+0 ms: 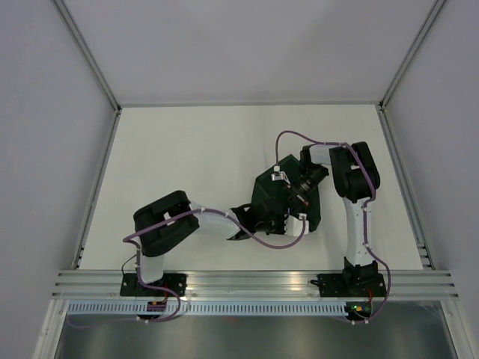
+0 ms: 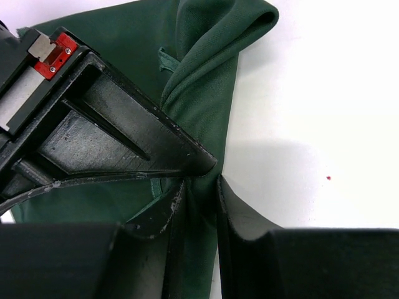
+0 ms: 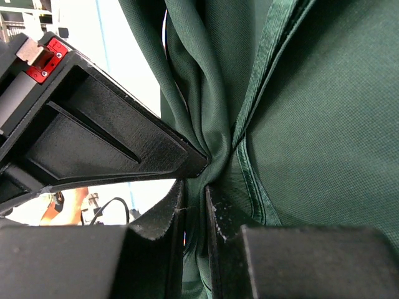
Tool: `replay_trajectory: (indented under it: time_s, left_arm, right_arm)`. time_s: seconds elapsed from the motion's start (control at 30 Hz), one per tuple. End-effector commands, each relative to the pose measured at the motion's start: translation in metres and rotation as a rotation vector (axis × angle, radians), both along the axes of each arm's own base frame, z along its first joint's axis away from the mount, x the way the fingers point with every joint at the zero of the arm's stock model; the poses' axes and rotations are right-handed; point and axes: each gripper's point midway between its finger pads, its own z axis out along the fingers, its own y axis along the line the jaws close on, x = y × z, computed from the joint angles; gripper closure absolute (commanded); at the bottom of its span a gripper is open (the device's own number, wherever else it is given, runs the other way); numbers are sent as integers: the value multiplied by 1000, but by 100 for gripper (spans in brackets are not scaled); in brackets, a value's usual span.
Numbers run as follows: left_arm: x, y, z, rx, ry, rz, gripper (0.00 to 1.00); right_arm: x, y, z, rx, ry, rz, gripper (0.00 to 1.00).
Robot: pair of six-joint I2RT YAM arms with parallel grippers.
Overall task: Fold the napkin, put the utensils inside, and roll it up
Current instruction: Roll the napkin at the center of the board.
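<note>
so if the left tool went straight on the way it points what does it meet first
The napkin: a fold of it sits pinched in the left tool and its raised ridge runs straight ahead; depth beyond is unclear.

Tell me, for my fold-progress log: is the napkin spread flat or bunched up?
Bunched, not flat: the napkin shows deep gathered folds where the right hand pinches it; the left hand grips another edge.

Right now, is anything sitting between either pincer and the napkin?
Nothing visible does. The left pincer and the right pincer each have the napkin bunched between their fingers, with no other object in the gap. The fork shows in no view.
</note>
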Motion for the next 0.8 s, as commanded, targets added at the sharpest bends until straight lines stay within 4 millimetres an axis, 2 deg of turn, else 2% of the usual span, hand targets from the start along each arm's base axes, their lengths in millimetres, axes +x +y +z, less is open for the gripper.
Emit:
replay_trajectory:
  time_s: [0.0,0.1,0.4,0.43,0.53,0.63,0.77]
  left_arm:
    - [-32,30,-57,165,254,-8,98]
    - [-38,28,-58,174,331,-18,98]
    - [-49,33,-62,185,474,-24,98]
    - [-49,32,-62,183,484,-25,98]
    - [-50,30,-61,172,508,-28,98]
    - [-53,35,-64,192,542,-25,98]
    - [-55,35,-64,194,572,-27,98]
  right_arm:
    - [18,-6,-34,11,-164,90,98]
    - [20,-5,-31,14,-174,89,94]
    - [32,-3,-14,31,-219,55,73]
    - [34,-4,-11,30,-220,43,66]
    - [43,-6,-4,32,-249,17,55]
    - [50,-9,3,26,-264,-9,48]
    - [59,-10,13,24,-300,-42,45]
